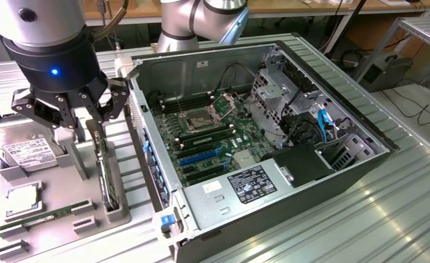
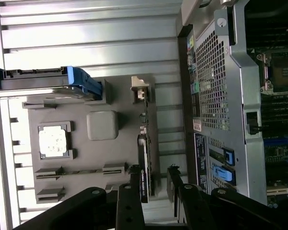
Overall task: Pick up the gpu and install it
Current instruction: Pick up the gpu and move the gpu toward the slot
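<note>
Wrist view: the pincer (image 2: 154, 173) hangs released, jaws astride the graphics card (image 2: 143, 165) standing on edge in the tray (image 2: 86, 153) beneath. Pick-up step, seemingly; gripping needs centring, since the card sits nearer one jaw.

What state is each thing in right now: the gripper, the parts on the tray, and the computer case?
gripper: open, fingers either side of the gpu.
gpu: standing on edge in the tray, not lifted.
hard drive: resting in its tray holder.
memory stick: standing on its long edge in the tray.
computer case: on its side, side panel off, motherboard exposed.
</note>
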`<action>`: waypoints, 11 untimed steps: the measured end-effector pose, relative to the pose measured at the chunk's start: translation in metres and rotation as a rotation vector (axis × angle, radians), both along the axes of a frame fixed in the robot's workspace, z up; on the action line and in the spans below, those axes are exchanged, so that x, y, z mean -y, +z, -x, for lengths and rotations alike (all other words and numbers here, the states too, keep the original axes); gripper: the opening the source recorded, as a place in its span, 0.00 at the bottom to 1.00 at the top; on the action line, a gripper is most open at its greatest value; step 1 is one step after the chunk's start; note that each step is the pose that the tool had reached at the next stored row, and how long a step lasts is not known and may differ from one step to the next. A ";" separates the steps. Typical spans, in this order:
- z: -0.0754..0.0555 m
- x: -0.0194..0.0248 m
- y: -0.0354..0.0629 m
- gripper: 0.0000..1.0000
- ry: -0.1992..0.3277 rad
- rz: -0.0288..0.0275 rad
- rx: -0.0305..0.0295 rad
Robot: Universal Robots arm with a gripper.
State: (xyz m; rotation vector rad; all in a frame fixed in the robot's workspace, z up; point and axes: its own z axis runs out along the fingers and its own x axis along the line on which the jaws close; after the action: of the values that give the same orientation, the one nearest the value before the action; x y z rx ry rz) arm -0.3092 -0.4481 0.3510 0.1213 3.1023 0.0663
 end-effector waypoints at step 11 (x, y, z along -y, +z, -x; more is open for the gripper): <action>0.010 0.0000 -0.0259 0.36 -0.008 0.0000 0.0202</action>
State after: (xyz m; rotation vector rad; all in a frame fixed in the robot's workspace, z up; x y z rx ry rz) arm -0.3193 -0.4482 0.3251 0.1321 3.0814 0.0669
